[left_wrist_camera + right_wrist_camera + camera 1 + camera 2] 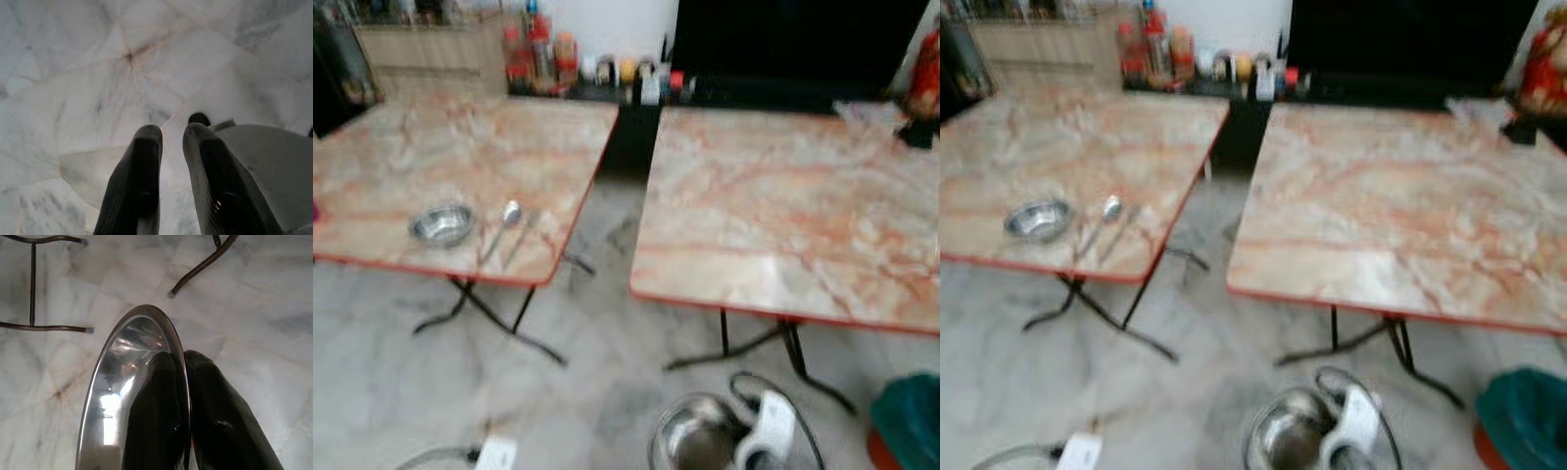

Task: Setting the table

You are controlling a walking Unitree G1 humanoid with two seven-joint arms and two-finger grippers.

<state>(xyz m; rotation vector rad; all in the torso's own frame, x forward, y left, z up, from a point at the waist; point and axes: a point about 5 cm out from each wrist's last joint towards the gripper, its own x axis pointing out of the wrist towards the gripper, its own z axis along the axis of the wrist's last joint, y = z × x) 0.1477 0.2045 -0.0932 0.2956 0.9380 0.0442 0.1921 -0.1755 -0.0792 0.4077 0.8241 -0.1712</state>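
Two marble-patterned tables with red edges stand side by side, the left table (460, 147) and the right table (783, 206). Near the left table's front edge lie a small steel bowl (442, 223), a spoon (509, 217) and a fork (524, 235). My right gripper (182, 357) is shut on the rim of a steel dish (122, 396), one finger inside and one outside. It holds the dish (690, 431) low above the floor, in front of the right table. My left gripper (171, 134) hangs over the marble floor, fingers close together with nothing between them.
Bottles and jars (543, 54) line the back beside a dark screen (803, 39). A red figure (925, 73) stands beyond the right table's far corner. On the floor are a teal object (911, 416) and black table legs (489, 313).
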